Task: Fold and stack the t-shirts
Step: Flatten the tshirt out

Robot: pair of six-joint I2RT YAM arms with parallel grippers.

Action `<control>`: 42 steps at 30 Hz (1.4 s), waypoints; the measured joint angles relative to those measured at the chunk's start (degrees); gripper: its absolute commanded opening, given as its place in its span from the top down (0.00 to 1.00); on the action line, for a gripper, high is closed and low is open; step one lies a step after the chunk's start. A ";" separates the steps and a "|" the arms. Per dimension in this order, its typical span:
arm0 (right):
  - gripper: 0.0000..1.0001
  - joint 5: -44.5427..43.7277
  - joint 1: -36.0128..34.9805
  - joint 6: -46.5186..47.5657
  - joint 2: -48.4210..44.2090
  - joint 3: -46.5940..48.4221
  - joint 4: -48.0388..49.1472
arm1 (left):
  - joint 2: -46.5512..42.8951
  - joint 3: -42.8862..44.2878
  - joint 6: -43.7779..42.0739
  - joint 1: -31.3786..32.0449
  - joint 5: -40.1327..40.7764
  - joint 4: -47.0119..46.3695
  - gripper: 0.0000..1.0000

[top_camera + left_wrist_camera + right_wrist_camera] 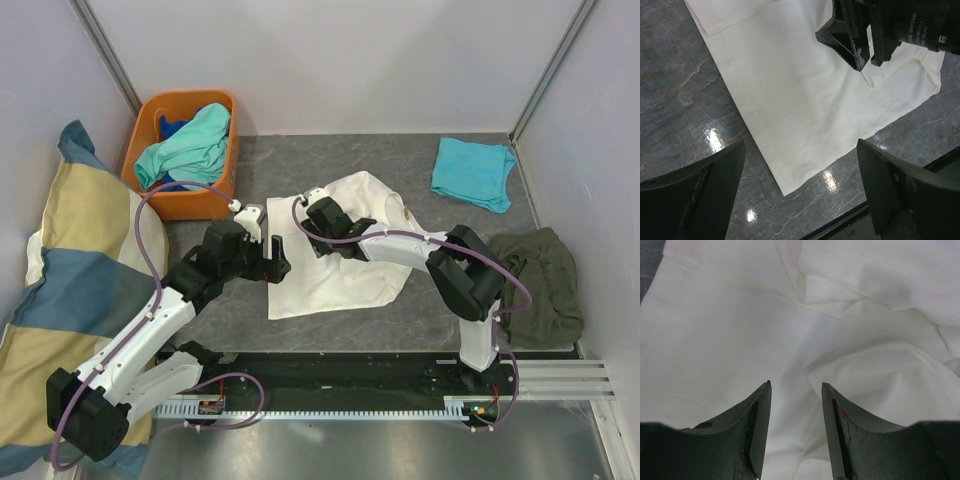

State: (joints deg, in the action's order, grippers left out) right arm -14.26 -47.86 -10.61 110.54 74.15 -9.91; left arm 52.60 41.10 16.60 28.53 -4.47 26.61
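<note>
My left arm point(150, 320) reaches from its base toward two o'clock in the top view. My left gripper point(272, 258) hangs at its end with the jaws spread as wide as they go, tips slanting down and to the right. My right arm point(470, 290) climbs toward twelve o'clock to a bent elbow, then runs out toward ten o'clock, putting my right gripper point(312, 212) at two o'clock of the left one, with a narrow gap between its fingers point(757, 430).
</note>
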 measured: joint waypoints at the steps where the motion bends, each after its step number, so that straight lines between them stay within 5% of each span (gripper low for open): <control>1: 0.47 -0.02 0.28 0.00 0.37 0.33 0.15 | -0.04 -0.04 0.00 0.00 0.00 0.00 0.00; 18: 0.49 0.37 3.48 -0.11 4.85 1.79 1.18 | -0.28 -0.24 0.02 0.00 0.15 0.33 0.00; 24: 0.58 0.72 3.48 -0.28 5.68 1.81 1.53 | -0.39 -0.24 0.04 0.00 0.37 0.35 0.00; 34: 0.91 0.94 3.85 -0.79 5.68 1.81 2.12 | -1.09 -0.44 0.04 0.00 0.55 0.31 0.00; 42: 0.97 0.92 4.15 -1.14 5.53 1.73 2.16 | -1.36 -1.20 0.07 0.00 0.55 0.61 0.00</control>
State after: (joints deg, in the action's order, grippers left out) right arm -13.34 -43.70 -11.75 116.07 75.88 -7.75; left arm 51.24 39.90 16.67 28.53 -3.92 27.22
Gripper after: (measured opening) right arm 0.046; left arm 0.995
